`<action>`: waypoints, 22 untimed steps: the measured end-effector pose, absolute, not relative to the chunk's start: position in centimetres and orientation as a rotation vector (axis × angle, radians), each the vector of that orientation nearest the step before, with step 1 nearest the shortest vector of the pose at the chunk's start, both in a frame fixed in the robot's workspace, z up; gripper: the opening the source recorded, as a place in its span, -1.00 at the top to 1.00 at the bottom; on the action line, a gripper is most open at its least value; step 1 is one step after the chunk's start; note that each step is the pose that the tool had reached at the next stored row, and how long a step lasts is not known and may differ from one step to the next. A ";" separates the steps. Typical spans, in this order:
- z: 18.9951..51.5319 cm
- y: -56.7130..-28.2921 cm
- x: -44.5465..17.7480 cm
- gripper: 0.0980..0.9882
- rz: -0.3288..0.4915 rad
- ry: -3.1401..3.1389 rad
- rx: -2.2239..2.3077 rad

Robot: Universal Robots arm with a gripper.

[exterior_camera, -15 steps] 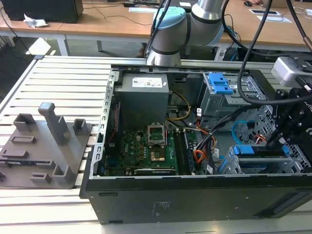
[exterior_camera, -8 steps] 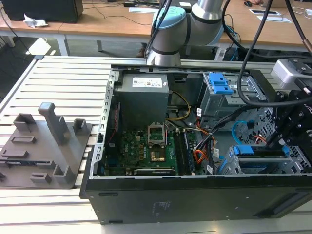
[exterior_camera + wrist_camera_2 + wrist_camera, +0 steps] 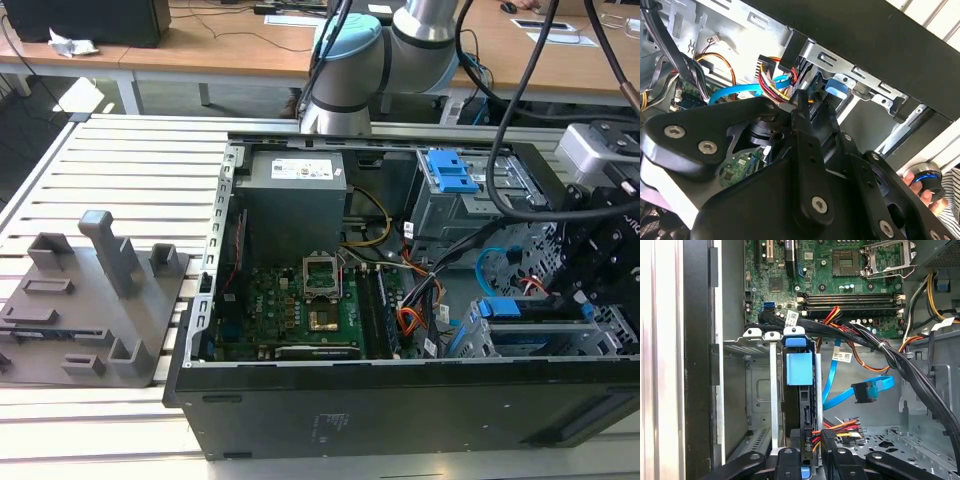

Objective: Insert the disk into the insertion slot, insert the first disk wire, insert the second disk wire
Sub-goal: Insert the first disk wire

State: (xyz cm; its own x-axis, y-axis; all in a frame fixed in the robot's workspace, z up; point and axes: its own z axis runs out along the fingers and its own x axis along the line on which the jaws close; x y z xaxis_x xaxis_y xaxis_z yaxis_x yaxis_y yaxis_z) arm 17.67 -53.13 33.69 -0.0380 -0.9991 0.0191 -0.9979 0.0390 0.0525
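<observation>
Fingers [image 3: 801, 117] look part open at the stiff power plug [image 3: 821, 436] by the seated disk [image 3: 800, 367]; hold its hard body, not the springy wires [image 3: 840, 426].

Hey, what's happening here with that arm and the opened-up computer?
A robot arm is working inside an open computer case. The disk, in its blue carrier, already sits in the insertion slot, a grey metal cage. The gripper hovers at the disk's end, right by a bundle of red, yellow and black wires. A blue cable hangs loose beside the cage, its plug not connected to the disk.
</observation>
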 end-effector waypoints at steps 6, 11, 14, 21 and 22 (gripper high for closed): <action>35.5 -53.1 17.7 0.54 -0.038 -2.227 2.143; 36.4 -53.1 17.7 0.54 -0.038 -2.228 2.143; 36.7 -53.1 17.7 0.54 -0.038 -2.228 2.143; 37.0 -53.1 17.7 0.98 -0.039 -2.228 2.144; 37.0 -53.1 17.6 0.98 -0.039 -2.228 2.144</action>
